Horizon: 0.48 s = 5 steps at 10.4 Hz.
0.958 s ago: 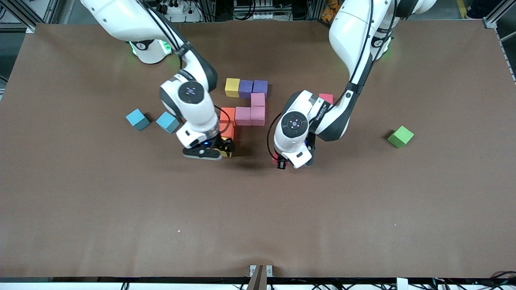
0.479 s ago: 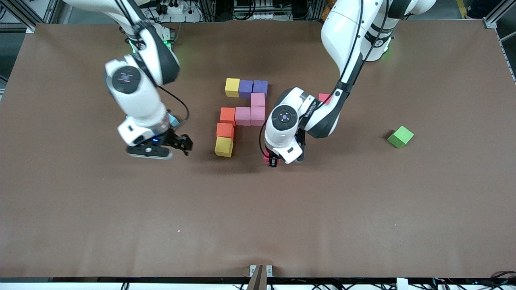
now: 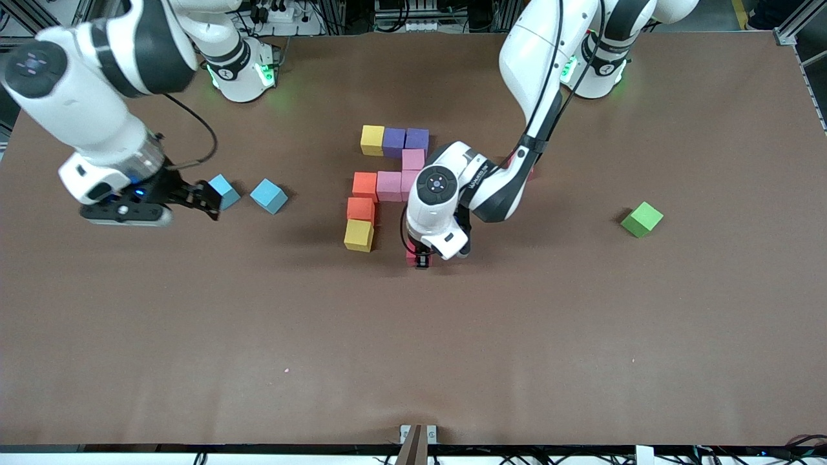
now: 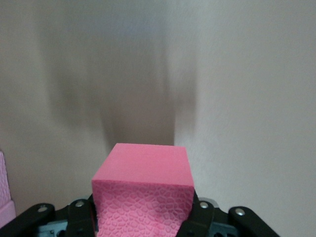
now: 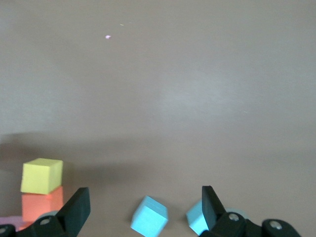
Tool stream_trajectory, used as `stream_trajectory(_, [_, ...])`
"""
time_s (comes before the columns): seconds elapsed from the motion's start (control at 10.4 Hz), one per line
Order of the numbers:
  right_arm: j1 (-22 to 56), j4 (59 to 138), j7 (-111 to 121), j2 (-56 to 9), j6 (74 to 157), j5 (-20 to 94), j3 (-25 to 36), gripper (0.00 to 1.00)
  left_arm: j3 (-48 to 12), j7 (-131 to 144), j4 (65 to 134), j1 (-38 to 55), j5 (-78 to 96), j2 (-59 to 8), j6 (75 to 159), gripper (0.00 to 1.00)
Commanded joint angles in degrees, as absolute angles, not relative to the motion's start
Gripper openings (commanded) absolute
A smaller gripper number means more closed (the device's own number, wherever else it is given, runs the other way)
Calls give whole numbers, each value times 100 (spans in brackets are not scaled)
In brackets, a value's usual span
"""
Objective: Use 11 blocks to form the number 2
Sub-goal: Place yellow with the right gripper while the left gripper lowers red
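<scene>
Brown tabletop point(image 3: 413, 361), seen from the high front camera: the right gripper point(image 3: 205, 199), which a second ago stood down at the lower yellow cube point(image 3: 358, 234), has let it go and swung away to about nine o'clock of the figure. It now hangs with its fingers spread wide and nothing between them, over the table just beside the two light blue cubes point(image 3: 269, 196), which are not part of the job. The yellow cube is left touching the orange cube point(image 3: 360, 209) above it, starting the bottom row of the number 2 point(image 3: 389, 185). That makes nine cubes in place. Yellow and two purples form the top row, one pink sits under them, and an orange and two pinks form the middle row. A second orange and the new yellow run down from there. Meanwhile the left gripper point(image 3: 418, 258) has slid in toward the figure, clamped on the red cube point(image 4: 140, 190). It is now over bare table at about four o'clock of the yellow cube, with a gap between them. The red cube looks bound for the middle of the bottom row, beside the yellow. The green cube point(image 3: 641, 219) lies well apart at three o'clock of the figure, untouched, and the other red cube, behind the left arm, would likely be the last piece. Two placements appear to remain.
</scene>
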<state>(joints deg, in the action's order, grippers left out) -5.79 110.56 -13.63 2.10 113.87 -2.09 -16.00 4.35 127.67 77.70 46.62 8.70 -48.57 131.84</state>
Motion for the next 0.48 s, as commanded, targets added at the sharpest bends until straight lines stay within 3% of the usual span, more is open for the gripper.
stream_trajectory(0.0, [-1009, 10821, -1090, 351, 10857, -70, -1679, 100, 501, 12876, 7567, 4843, 1028, -5018, 13376, 40])
stream_trajectory(0.19, [-1011, 10182, -1046, 238, 10182, -158, -1400, 100, 510, 12928, 7567, 4983, 1028, -5089, 13473, 40])
stream_trajectory(0.38, [-495, 9800, -670, 44, 9835, -123, -637, 100, 510, 13007, 7567, 5071, 1028, -5132, 13552, 40])
